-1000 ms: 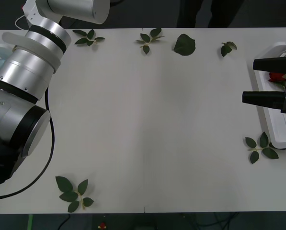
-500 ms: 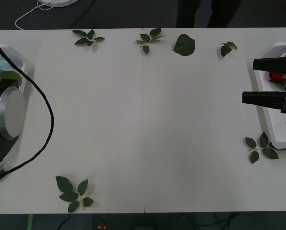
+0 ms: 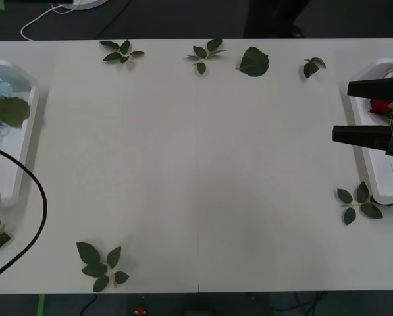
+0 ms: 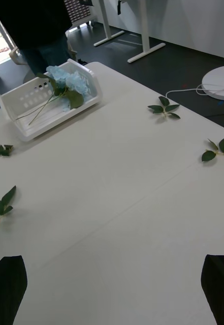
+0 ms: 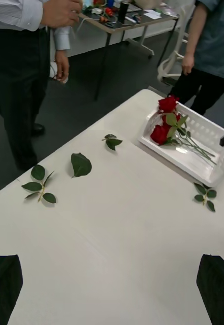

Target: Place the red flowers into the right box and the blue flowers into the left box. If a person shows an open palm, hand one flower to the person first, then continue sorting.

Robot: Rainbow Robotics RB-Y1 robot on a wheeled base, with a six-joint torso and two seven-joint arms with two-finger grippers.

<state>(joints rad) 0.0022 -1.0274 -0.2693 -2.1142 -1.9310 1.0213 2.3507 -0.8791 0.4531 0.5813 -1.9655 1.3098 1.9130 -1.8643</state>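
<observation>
Roses: deep-red artificial roses [image 3: 380, 105] lie in the shallow white plastic right tray [image 3: 369, 155], at 3 o'clock.
Right gripper [image 3: 349, 110]: black fingers spread, empty, above them.
Left gripper [image 5: 112, 292]: spread, empty.

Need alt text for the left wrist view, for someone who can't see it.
Red roses lie in a shallow white plastic tray at the white table's far corner. Loose green leaf sprigs dot the tabletop; the left gripper's black fingers are open.

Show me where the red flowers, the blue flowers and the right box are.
red flowers [image 5: 160, 133], left wrist view, on a rose bloom.
blue flowers [image 4: 71, 80], right wrist view, on the pale cluster.
right box [image 5: 168, 156], left wrist view, on its near rim.
</observation>
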